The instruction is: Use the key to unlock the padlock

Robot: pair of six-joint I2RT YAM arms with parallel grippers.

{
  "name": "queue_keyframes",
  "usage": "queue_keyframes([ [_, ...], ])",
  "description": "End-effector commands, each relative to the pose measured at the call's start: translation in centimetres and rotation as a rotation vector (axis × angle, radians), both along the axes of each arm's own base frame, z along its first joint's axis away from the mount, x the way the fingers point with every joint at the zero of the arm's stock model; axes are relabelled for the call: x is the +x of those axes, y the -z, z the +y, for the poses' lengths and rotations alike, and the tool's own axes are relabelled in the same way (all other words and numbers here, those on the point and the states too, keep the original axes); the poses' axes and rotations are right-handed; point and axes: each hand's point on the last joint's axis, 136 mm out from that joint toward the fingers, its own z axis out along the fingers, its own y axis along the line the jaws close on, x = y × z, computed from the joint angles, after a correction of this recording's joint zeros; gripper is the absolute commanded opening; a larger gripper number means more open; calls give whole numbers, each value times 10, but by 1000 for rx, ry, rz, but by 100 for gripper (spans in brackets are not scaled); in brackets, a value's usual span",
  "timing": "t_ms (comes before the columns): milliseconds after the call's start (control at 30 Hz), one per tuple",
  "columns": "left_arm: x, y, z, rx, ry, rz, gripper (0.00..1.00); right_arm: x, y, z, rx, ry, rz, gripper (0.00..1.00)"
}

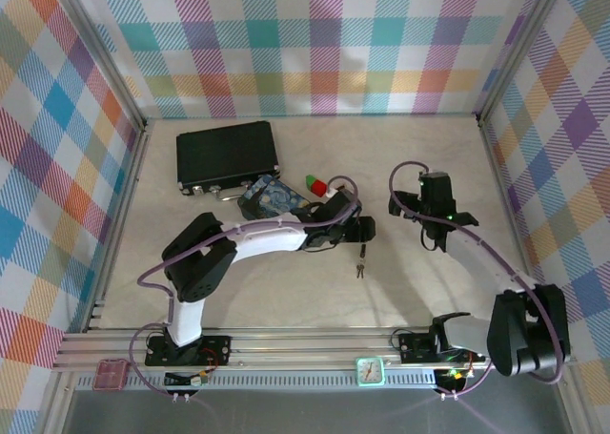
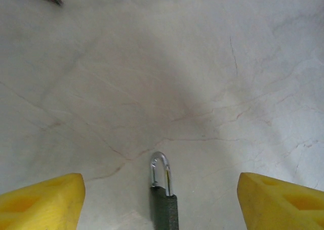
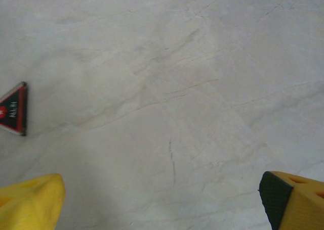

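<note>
The padlock (image 2: 164,199) lies on the pale marbled table, its dark body toward me and its silver shackle pointing away. My left gripper (image 2: 161,192) is open, its yellow fingers (image 2: 45,202) wide apart on either side of the lock, touching nothing. From above, the padlock (image 1: 360,257) is a small dark shape just in front of the left gripper (image 1: 361,236). A thin sliver at its near end looks like the key (image 1: 359,272). My right gripper (image 1: 435,243) hovers to the right, open and holding nothing, over bare table (image 3: 162,202).
A black case (image 1: 227,155) lies at the back left, with a blue swirl-painted box (image 1: 272,197) in front of it and red and green blocks (image 1: 313,181) beside that. A dark red triangle (image 3: 14,115) lies left of the right gripper. Plaid walls enclose the table.
</note>
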Motion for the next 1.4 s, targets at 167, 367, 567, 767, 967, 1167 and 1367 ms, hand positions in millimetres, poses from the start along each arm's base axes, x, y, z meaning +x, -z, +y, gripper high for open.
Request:
queue_keyframes([
  [167,34,-82,113,61,-178,-177,91,39,11,-17,-178,-21,-100,99],
  [367,44,-99,218,218,-329,-273,100,58,21,-11,-233,-90,-233,99],
  [567,42,-92,321,316,-537,-284,100,59,25,-26,-95,-90,-312,99],
  [767,29,-84,398,510,-695,-381,100,49,27,-29,-20,-117,-400,99],
  [967,32,-66,427,625,-754,-480,100,50,27,-29,-34,-111,-405,99],
  [1167,51,-24,432,657,-698,-529,100,50,28,-25,-31,-134,-400,99],
  [1367,74,-16,409,470,-597,-673,100,51,28,-17,-22,-186,-392,99],
])
